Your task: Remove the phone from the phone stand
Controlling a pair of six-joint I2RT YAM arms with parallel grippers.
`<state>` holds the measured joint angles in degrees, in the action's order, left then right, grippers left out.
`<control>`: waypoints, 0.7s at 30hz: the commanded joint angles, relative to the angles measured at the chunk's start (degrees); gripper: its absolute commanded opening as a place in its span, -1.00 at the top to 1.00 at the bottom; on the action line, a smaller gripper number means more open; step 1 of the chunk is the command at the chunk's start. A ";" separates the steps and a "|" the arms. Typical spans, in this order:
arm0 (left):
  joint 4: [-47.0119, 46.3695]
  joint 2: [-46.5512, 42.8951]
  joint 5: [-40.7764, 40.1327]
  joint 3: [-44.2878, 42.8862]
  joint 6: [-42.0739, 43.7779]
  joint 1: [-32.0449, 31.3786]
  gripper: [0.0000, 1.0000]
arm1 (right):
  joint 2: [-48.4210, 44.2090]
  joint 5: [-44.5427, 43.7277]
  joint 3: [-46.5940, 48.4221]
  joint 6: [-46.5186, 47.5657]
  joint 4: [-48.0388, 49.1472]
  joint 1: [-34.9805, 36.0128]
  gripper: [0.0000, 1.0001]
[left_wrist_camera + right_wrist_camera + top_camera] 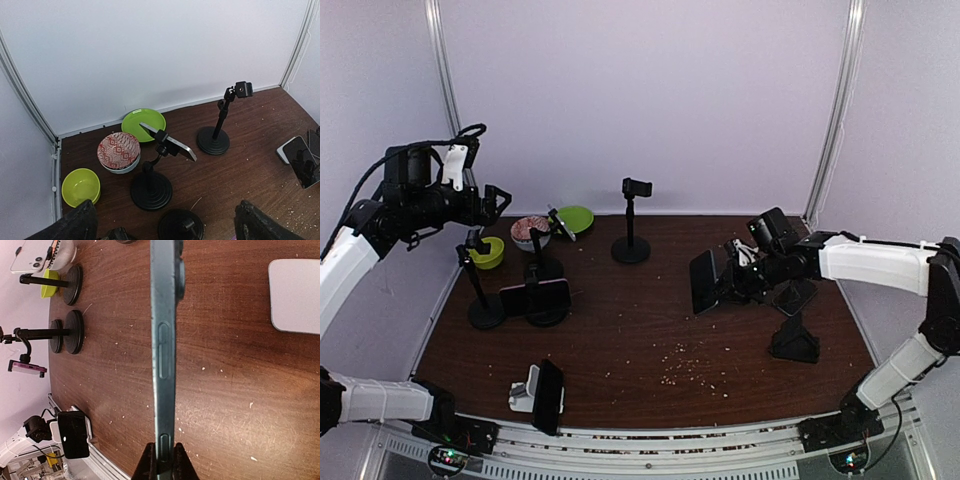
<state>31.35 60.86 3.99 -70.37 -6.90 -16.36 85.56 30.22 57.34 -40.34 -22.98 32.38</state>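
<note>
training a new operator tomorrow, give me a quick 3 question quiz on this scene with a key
1. True or false: the right gripper is shut on a phone.
2. The back-centre stand holds: A a phone, B nothing, C a bowl.
3. Fill in: the left gripper is ____ (open or shut).
Key: 1 true; 2 B; 3 open.
</note>
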 commanded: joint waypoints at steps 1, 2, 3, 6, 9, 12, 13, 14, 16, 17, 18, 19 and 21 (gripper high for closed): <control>-2.64 -1.18 -0.57 0.63 0.91 -0.31 -0.96 | 3.96 0.69 5.43 0.99 4.63 1.50 1.00; -2.54 -1.18 -0.50 0.59 0.92 -0.29 -0.96 | 4.79 0.12 6.10 1.23 4.43 1.74 1.00; -2.60 -1.18 -0.37 0.58 0.85 -0.33 -0.96 | 5.63 -0.53 6.40 1.29 4.36 1.98 1.00; -2.63 -1.35 -0.12 0.70 0.91 -0.34 -0.96 | 8.50 -1.02 6.95 0.78 4.37 2.30 1.00; -2.63 -1.60 -0.22 1.09 0.87 -0.33 -0.96 | 11.64 -0.30 8.16 0.17 4.31 2.90 1.00; -2.62 -1.71 -0.59 1.20 0.85 -0.33 -0.95 | 14.25 0.17 10.07 0.61 4.02 3.82 1.00; -2.63 -1.71 -0.71 1.20 0.93 -0.29 -0.96 | 15.26 0.26 10.70 0.81 3.69 4.05 1.00; -2.61 -1.71 -0.87 1.20 1.04 -0.31 -0.96 | 16.23 0.37 11.45 0.88 3.40 4.22 1.00; -2.69 -1.71 -1.21 1.20 1.17 -0.25 -0.96 | 18.07 0.73 12.35 0.72 3.13 4.53 1.00; -2.68 -1.71 -1.46 1.20 1.18 -0.26 -0.96 | 18.86 0.86 12.57 0.64 3.12 4.60 1.00; -2.62 -1.71 -1.74 1.26 1.25 -0.27 -0.95 | 19.53 1.03 12.65 0.51 3.19 4.68 1.00; -2.65 -1.64 -1.91 1.33 1.34 -0.30 -0.96 | 20.24 1.25 12.78 0.52 3.28 4.75 1.00; -2.63 -1.56 -2.31 1.42 1.53 -0.28 -0.96 | 21.68 1.56 13.01 0.60 3.14 4.90 1.00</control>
<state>31.35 59.90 3.01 -69.63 -6.42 -16.36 105.82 30.39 68.18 -40.34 -21.34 36.77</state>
